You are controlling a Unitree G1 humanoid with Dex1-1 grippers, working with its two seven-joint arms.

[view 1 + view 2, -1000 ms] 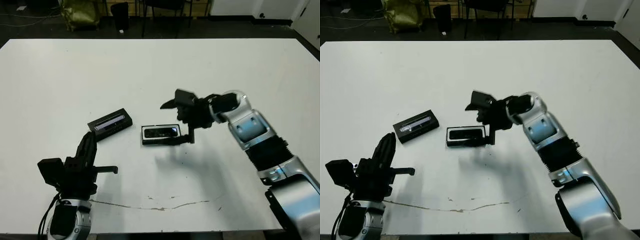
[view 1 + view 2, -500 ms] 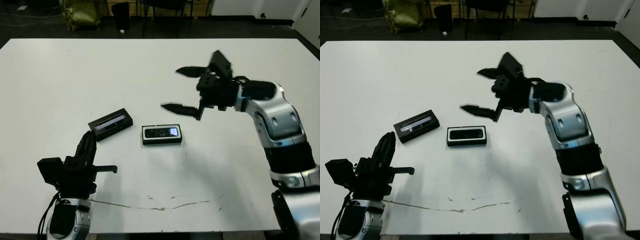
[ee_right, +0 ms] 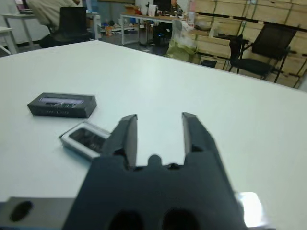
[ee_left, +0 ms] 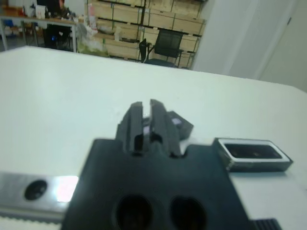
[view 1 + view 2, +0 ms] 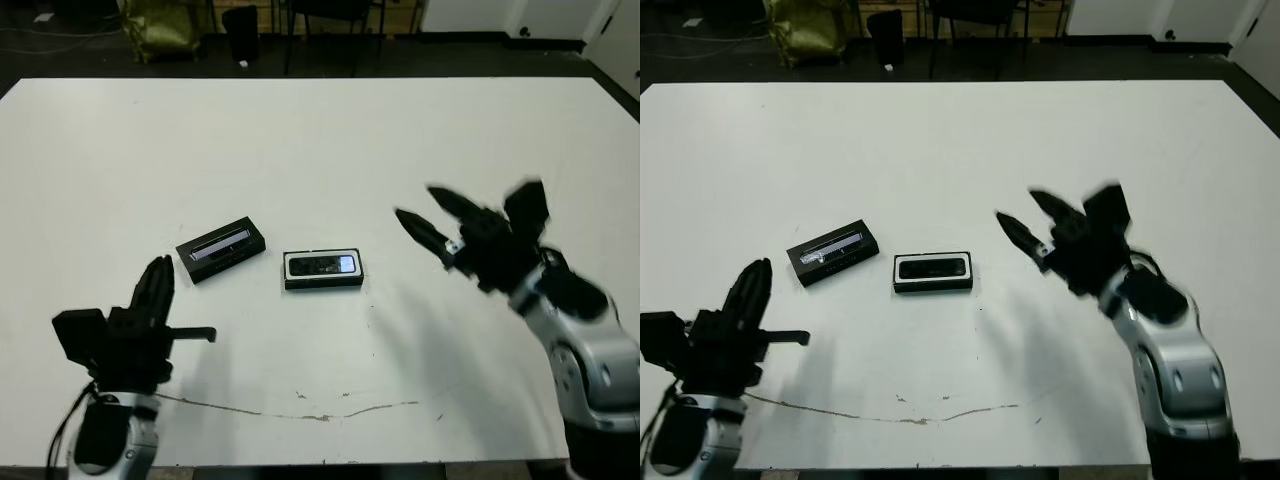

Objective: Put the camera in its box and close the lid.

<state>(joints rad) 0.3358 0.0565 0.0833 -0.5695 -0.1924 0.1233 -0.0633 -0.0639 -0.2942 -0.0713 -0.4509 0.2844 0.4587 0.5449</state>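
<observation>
Camera (image 5: 322, 265) lies flat inside the box (image 5: 323, 282), filling the white-lined tray, with its pale bluish patch at the end nearer the right arm; taking this box as the landmark, it sits near the middle of the white table (image 5: 300, 140), long side running across the robot's view. Just beside the box on the robot's left and a little farther from the robot lies the lid (image 5: 220, 248), apart from the box and not touching it, turned at a slight angle, its glossy silver-grey strip facing up. So the box is uncovered. To the box's right, well apart from it and raised above the table, hangs the right gripper (image 5: 438, 220), its two black fingers spread apart with nothing between them, tips pointing back toward the box; the right wrist view shows the same gap between the fingers (image 3: 125, 135), with box and lid both beyond them. Nearer the robot than the lid and to the box's left is the left gripper (image 4: 143, 111), its fingers pressed close together and empty, pointing toward the lid. Chairs and stacked crates stand beyond the table's far edge.
</observation>
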